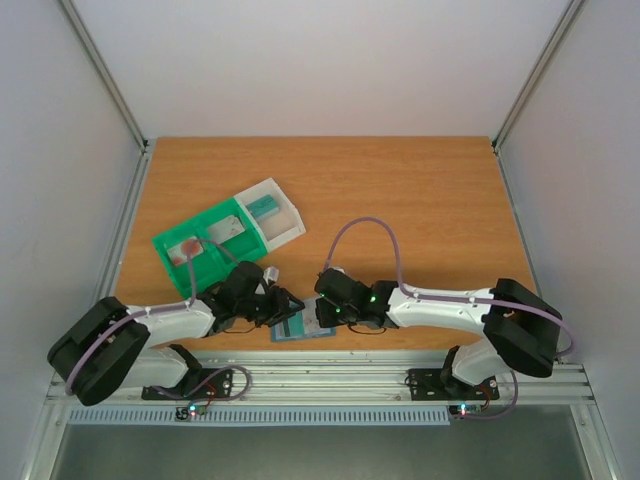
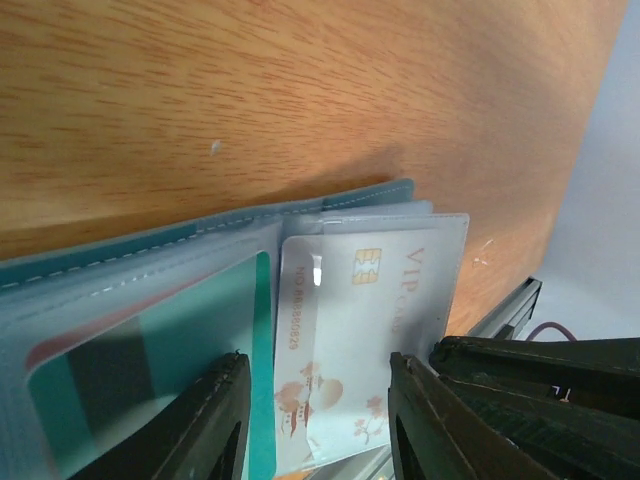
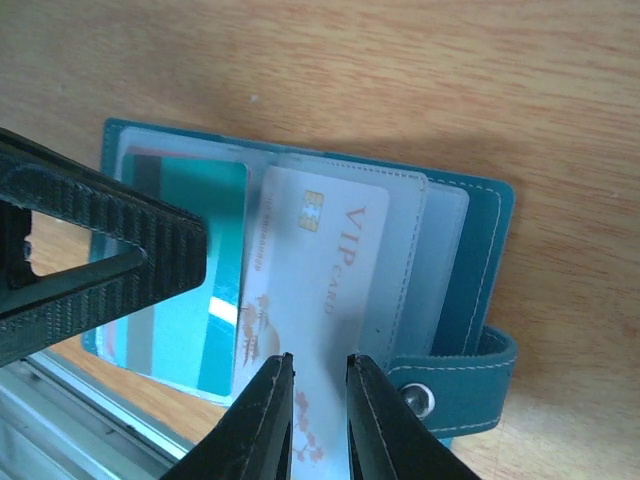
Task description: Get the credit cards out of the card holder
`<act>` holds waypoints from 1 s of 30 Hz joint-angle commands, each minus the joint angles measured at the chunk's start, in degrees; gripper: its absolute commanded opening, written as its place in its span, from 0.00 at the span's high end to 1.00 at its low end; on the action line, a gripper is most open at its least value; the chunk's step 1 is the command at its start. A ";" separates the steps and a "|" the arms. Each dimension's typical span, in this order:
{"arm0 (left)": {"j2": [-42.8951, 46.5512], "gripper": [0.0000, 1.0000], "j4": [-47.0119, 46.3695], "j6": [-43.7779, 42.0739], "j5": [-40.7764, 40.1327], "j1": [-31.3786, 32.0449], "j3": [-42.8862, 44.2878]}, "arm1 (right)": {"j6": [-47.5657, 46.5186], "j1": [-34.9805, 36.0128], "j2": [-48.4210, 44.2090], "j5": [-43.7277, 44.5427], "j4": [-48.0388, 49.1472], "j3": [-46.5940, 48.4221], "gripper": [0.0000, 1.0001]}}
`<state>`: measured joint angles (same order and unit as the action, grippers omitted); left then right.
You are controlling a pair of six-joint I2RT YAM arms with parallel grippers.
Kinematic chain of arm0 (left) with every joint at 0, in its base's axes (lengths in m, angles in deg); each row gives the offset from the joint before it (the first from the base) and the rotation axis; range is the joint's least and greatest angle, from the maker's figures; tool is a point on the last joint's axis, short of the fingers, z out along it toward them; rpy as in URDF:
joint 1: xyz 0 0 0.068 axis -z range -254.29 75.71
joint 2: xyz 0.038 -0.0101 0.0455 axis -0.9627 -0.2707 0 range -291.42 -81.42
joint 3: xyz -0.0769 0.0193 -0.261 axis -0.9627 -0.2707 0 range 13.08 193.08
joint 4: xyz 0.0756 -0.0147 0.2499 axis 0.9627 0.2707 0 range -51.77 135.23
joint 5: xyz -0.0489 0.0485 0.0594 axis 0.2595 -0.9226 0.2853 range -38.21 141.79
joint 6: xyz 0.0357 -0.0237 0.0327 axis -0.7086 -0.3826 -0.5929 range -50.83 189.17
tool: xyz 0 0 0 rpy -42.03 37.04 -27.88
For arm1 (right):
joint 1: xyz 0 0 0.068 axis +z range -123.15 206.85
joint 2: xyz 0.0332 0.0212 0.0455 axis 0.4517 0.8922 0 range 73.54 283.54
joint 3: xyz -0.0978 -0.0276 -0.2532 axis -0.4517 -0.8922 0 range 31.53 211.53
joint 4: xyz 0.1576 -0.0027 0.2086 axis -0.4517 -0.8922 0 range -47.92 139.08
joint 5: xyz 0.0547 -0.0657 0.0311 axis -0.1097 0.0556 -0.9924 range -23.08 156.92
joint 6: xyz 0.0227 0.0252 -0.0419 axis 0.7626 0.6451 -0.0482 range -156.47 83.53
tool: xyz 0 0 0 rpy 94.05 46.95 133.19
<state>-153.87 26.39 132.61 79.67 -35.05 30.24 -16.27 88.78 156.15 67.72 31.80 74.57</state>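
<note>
- Two arms meet over the card holder (image 1: 300, 328), which lies open on the worktop (image 1: 430, 200) at its near edge, about midway between left and right.
- One credit card (image 3: 330, 250), whitish with a chip and pink marks, lies on the holder's clear sleeves, and its near end reaches past them.
- A teal card (image 3: 195, 260) sits in the sleeve just left of it.
- The right pincer (image 3: 320, 375) is almost pressed together. Its tips are over the credit card's near end, and the card shows in the narrow slit. It does not pinch the card yet.
- The left pincer (image 2: 318, 370) is spread, with one finger over the teal card's sleeve and the other over the credit card's right side.
- The green-and-clear tray (image 1: 165, 245) sits farther back and left, apart from the holder. A pale card (image 1: 186, 248) with a red mark lies in a green compartment.
</note>
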 commanded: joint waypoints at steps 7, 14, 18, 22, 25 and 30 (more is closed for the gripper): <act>-3.61 0.61 -5.07 -0.97 -0.71 0.17 -0.73 | -0.24 -0.05 3.29 2.34 0.06 -0.38 0.85; -4.02 0.61 -4.72 -1.65 -0.90 0.22 -0.78 | 1.30 -0.06 4.81 2.94 1.56 -3.31 0.87; -3.91 0.61 -4.88 -2.04 -0.99 0.17 -0.73 | 1.66 -0.06 5.34 3.06 2.52 -4.27 0.88; -4.78 0.61 -5.74 -2.57 -0.62 0.22 -0.57 | 1.98 -0.06 5.50 2.81 3.50 -5.04 0.88; -6.16 0.61 -7.46 -3.02 0.00 0.21 -0.56 | 2.08 -0.06 5.68 3.18 3.48 -5.17 0.89; -8.84 0.62 -10.14 -3.49 0.44 0.22 -0.22 | 2.15 -0.06 5.40 3.18 3.41 -5.47 0.89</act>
<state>-159.97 19.35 131.15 80.58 -35.05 30.20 -14.89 88.78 160.37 69.47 36.26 70.75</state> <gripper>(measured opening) 0.388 0.111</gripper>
